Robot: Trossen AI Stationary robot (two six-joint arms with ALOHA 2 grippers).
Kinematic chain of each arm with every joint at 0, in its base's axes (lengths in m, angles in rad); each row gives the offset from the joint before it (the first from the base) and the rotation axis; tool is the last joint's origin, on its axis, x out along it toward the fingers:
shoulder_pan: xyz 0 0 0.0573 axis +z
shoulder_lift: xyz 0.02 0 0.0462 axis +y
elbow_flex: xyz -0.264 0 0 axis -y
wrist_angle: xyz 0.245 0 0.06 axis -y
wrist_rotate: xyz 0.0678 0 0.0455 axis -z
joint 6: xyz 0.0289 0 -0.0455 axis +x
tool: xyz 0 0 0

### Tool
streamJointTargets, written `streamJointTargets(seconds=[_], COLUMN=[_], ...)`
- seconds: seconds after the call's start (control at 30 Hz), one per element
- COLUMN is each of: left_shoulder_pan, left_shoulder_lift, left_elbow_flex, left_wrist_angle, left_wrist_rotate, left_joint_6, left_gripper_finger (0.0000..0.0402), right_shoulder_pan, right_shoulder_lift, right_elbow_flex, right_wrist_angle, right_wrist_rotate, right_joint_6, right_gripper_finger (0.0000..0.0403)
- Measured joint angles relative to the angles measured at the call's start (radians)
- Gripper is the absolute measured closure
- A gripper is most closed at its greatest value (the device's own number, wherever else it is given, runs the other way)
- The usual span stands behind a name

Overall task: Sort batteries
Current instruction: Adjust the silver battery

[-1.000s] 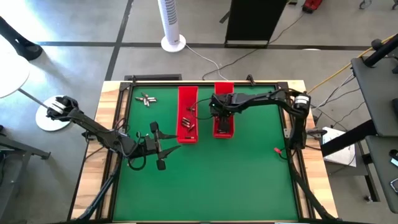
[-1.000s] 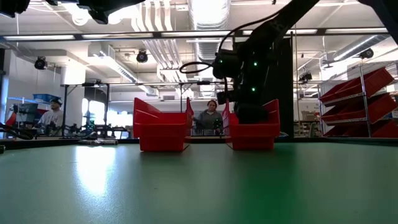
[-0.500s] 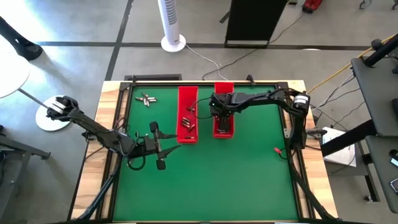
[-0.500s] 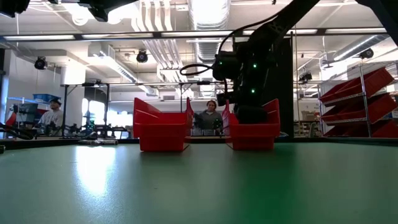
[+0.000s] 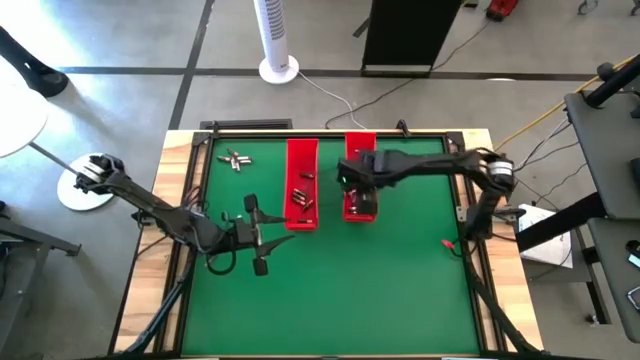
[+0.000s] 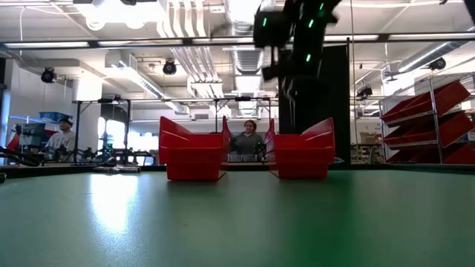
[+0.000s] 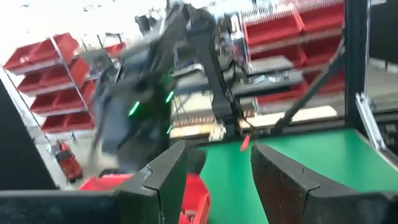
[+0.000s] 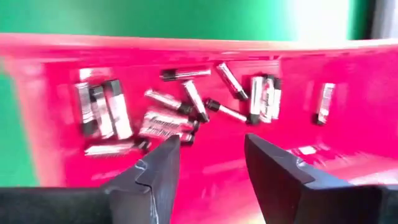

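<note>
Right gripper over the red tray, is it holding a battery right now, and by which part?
Nothing is held. The right gripper hangs open and empty above the red tray, with the batteries lying loose inside it.

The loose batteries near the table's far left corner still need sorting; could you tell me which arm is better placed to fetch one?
Probably the left. The left gripper hangs open on the same side as the loose batteries, with bare table between. The right gripper, open, is above the right red tray, beyond the left red tray.

Near green mat open; red trays block far side.
</note>
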Motion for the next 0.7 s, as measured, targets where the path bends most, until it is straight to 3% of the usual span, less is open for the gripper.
streamJointTargets(seconds=[0.13, 0.3, 0.43, 0.57, 0.7], left_shoulder_pan=[-0.001, -0.016, -0.020, -0.057, -0.124], left_shoulder_lift=[0.000, 0.030, 0.087, 0.151, 0.225], left_elbow_flex=[0.121, 0.305, 0.413, 0.419, 0.372], left_wrist_angle=[-0.312, -0.930, -1.358, -1.530, -1.555], left_wrist_rotate=[-0.023, -0.006, 0.227, 0.423, 0.542], left_joint_6=[-0.142, -0.602, -1.012, -1.248, -1.310], left_gripper_finger=[0.0242, 0.0242, 0.0242, 0.0242, 0.0242], right_shoulder_pan=[0.169, 0.396, 0.554, 0.679, 0.753], right_shoulder_lift=[-0.106, -0.212, -0.244, -0.220, -0.163], right_elbow_flex=[-0.003, -0.053, -0.145, -0.255, -0.344], right_wrist_angle=[-0.015, 0.112, 0.340, 0.610, 0.876], right_wrist_rotate=[0.094, 0.127, 0.131, 0.133, 0.133], right_joint_6=[0.072, 0.177, 0.232, 0.237, 0.241], right_gripper_finger=[0.0244, 0.0260, 0.0270, 0.0279, 0.0286])
